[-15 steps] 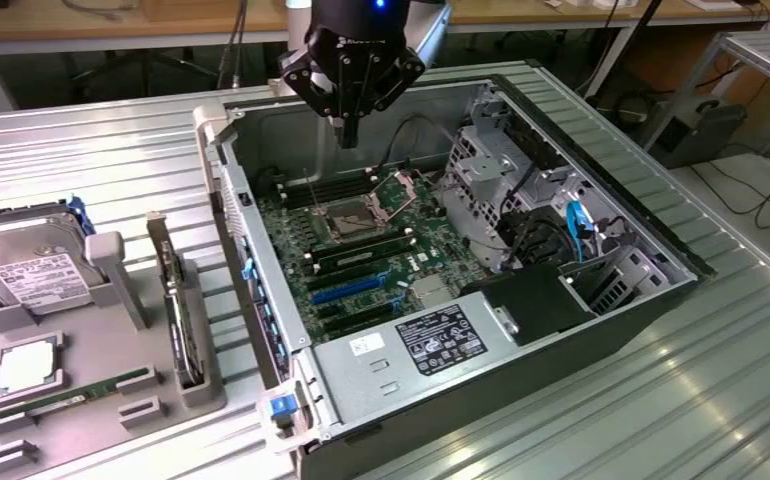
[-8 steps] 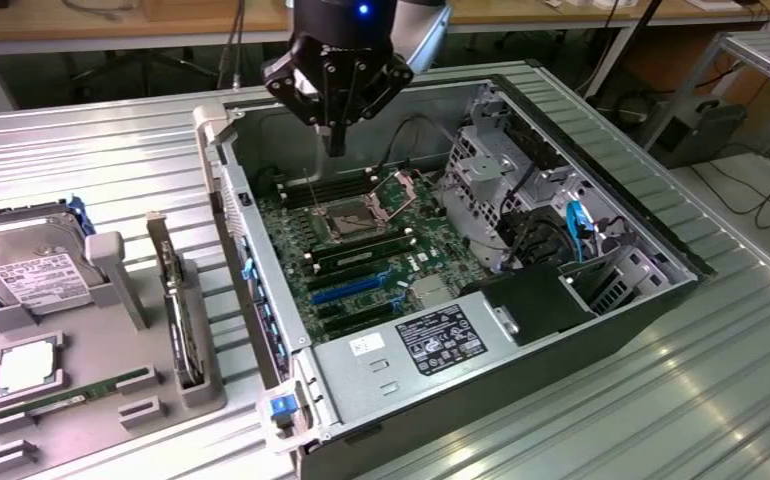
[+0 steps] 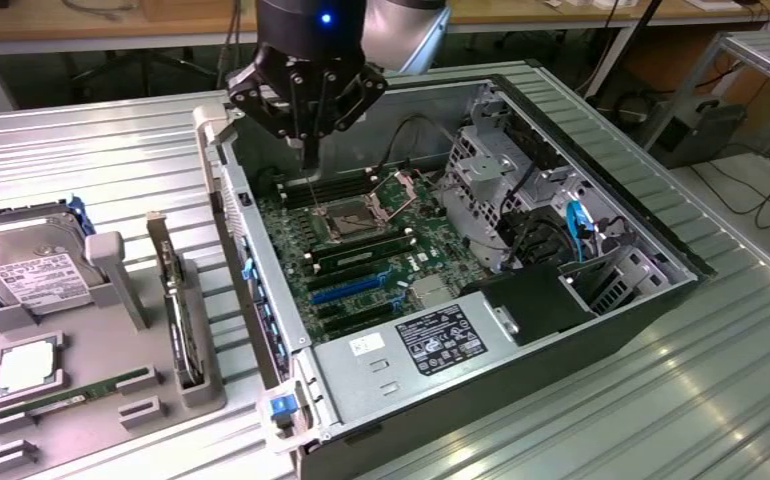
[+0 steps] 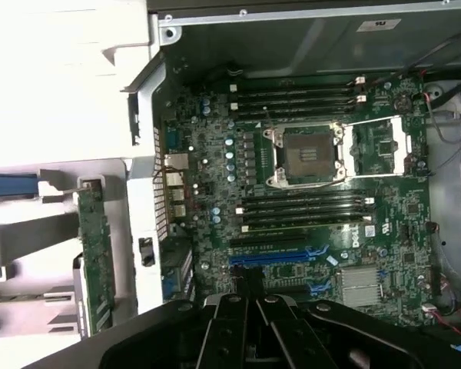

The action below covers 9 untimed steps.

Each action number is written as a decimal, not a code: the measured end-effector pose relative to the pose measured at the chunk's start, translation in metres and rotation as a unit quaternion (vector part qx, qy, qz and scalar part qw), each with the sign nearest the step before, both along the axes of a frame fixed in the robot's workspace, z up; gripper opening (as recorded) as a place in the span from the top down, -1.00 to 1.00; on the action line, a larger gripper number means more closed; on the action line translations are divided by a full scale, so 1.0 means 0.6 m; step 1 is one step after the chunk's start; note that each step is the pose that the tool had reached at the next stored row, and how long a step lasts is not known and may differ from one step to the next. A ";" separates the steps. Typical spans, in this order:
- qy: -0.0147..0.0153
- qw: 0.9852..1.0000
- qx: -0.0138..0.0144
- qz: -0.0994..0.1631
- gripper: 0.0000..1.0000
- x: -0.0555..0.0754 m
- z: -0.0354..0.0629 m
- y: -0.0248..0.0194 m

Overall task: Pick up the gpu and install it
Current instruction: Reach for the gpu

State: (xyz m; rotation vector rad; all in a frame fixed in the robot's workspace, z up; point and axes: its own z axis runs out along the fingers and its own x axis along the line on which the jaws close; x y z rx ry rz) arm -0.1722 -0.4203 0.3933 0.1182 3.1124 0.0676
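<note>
gpu (image 3: 172,300) one, upright, one gripper (image 3: 308,155) above motherboard (image 3: 382,262)

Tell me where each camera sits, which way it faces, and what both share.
Exterior view: raised, off the arm, looking down at a slant into the open computer case and parts tray; the hand hangs over the circuit board.
Wrist view: on the wrist, looking straight down onto the circuit board; the hand's dark body shows.
Shared: circuit board, processor socket, graphics card standing on edge.
</note>
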 end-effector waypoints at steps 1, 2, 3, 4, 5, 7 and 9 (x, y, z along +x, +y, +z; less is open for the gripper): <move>0.000 1.000 0.000 0.000 0.79 -0.007 0.000 -0.0018; 0.000 1.000 0.000 0.000 0.79 -0.017 0.000 -0.0042; 0.000 1.000 0.000 0.000 0.79 -0.023 0.000 -0.0056; 0.000 1.000 0.000 0.000 0.79 -0.031 0.000 -0.0073; 0.000 1.000 0.000 0.000 0.79 -0.038 0.000 -0.0090; 0.000 1.000 0.000 0.000 0.79 -0.056 -0.001 -0.0125; 0.000 1.000 0.000 0.000 0.79 -0.075 -0.001 -0.0155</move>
